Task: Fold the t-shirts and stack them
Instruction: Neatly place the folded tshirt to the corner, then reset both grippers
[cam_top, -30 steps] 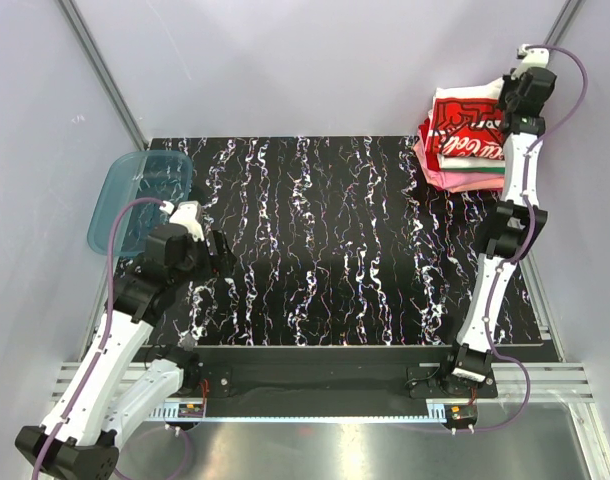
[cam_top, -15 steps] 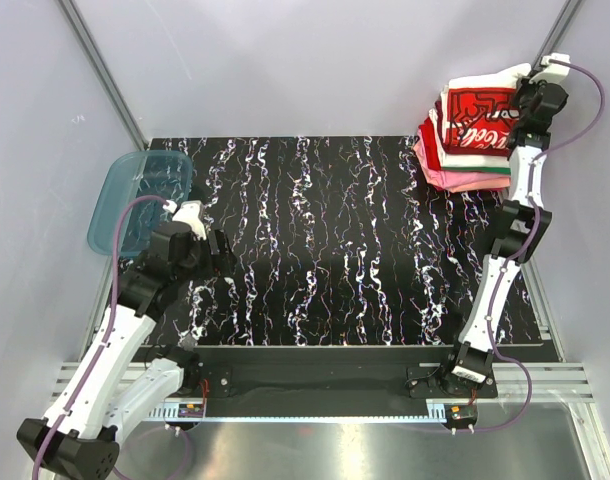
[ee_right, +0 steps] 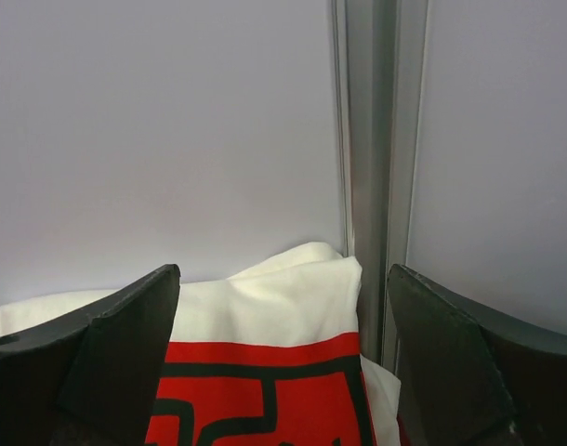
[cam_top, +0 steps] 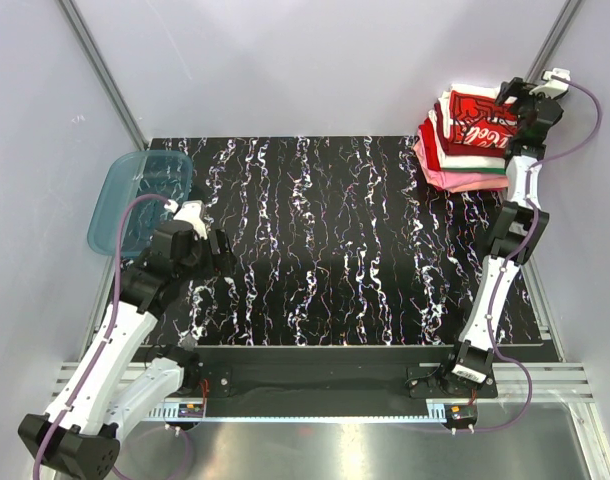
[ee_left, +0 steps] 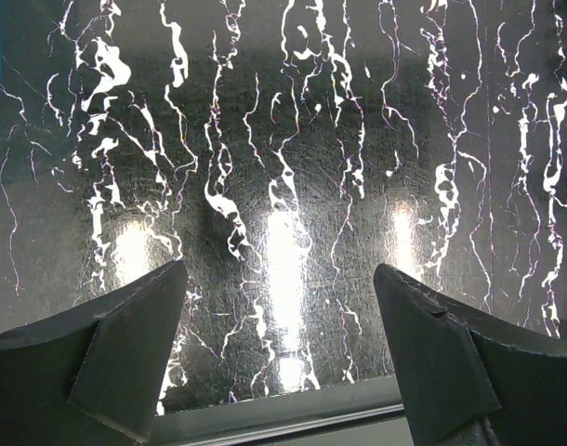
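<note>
The right gripper point(cam_top: 512, 98) is hovering at the far right corner of the table point(cam_top: 335, 230), over the stack of t-shirts point(cam_top: 463, 150). Its fingers are spreading wide around the top white tee point(ee_right: 265, 307) with the red print, and I cannot tell whether they are touching it. The left gripper point(ee_left: 283, 353) is hanging wide apart over the near left, holding nothing.
</note>
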